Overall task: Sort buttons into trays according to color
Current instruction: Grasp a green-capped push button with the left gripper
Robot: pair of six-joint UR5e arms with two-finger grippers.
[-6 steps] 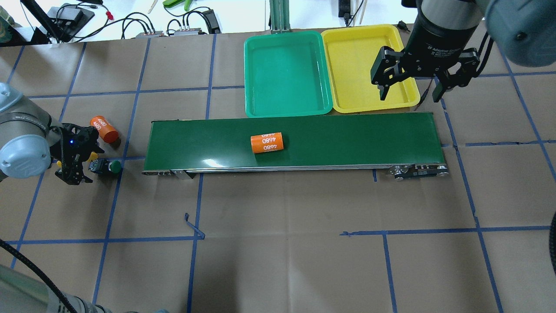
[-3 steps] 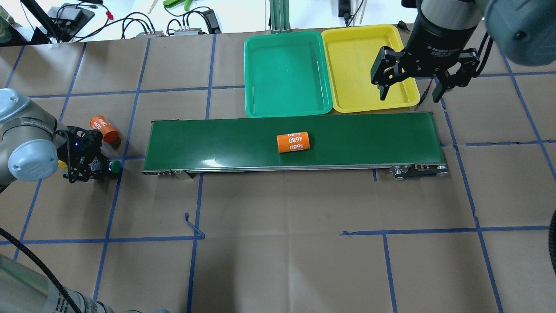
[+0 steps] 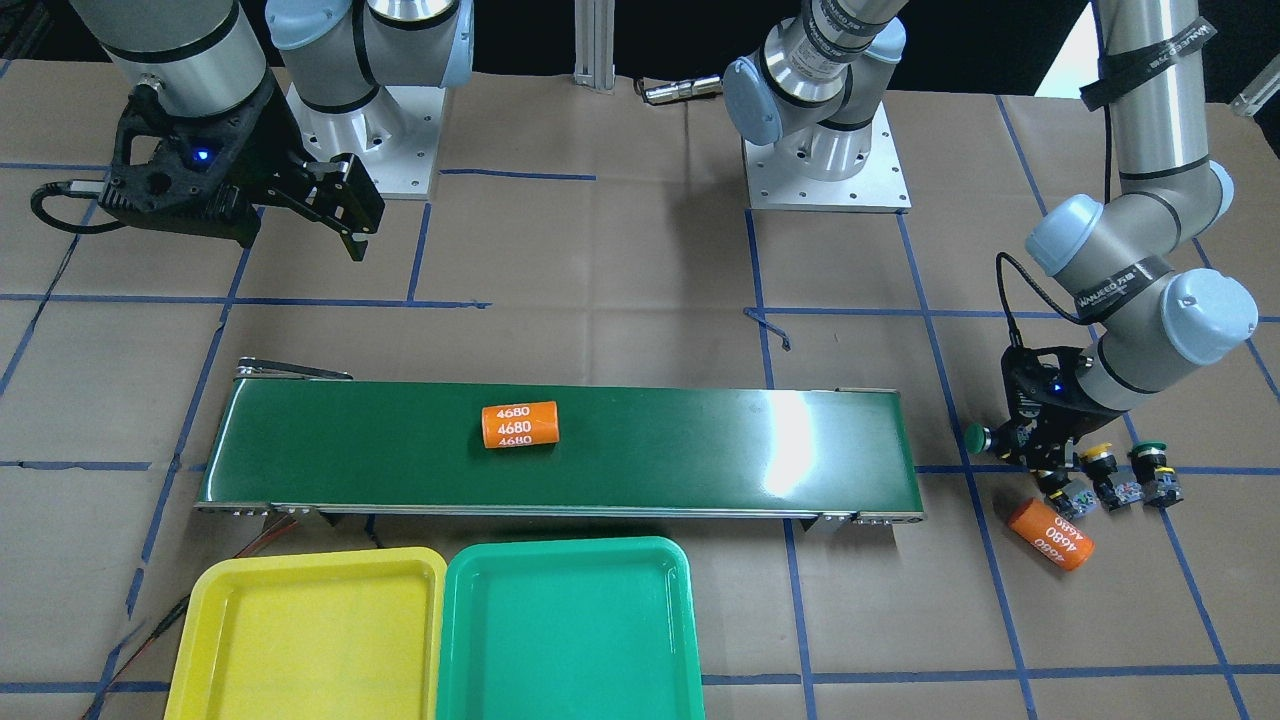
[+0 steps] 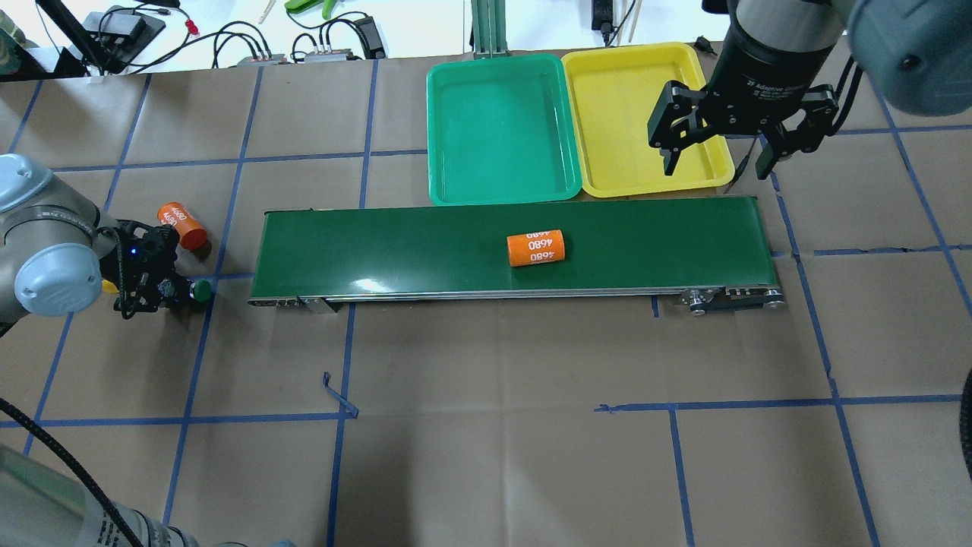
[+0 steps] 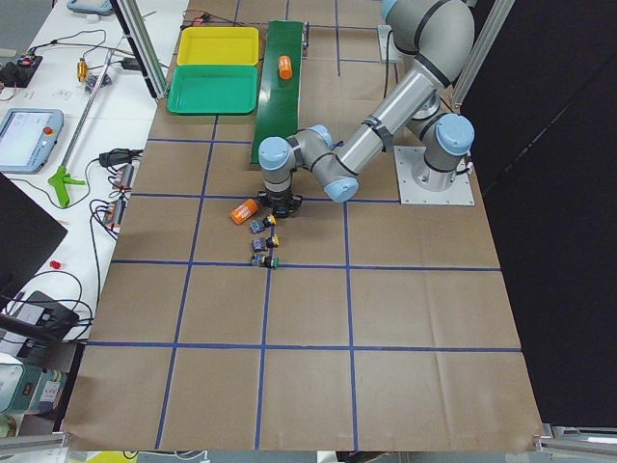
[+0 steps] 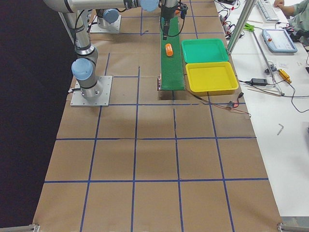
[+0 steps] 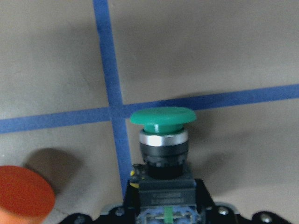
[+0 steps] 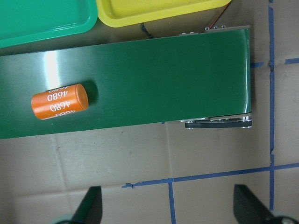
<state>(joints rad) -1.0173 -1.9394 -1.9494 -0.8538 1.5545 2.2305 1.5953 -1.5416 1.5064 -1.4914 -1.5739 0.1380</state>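
Fingers of the left gripper [image 4: 168, 292] are closed on the body of a green button [image 7: 162, 116], cap pointed toward the belt [image 4: 456, 251]. 3 other buttons [image 3: 1105, 482] are seen just beside it on the paper [image 4: 493, 425]. The right gripper [image 4: 715, 169] is held wide open, empty, over the belt, beside the green tray [image 4: 493, 114].

Green mushroom-capped plastic push-button [image 7: 163, 140] lying dead centre on the brown paper-covered worktop [image 7: 233, 46], right over a cross of blue tape lines [image 7: 105, 56]. Its black blocky body sits snug in the end effector [image 7: 164, 215] at the bottom edge. Round orange cylinder end [image 7: 23, 193] pokes in bottom-left.
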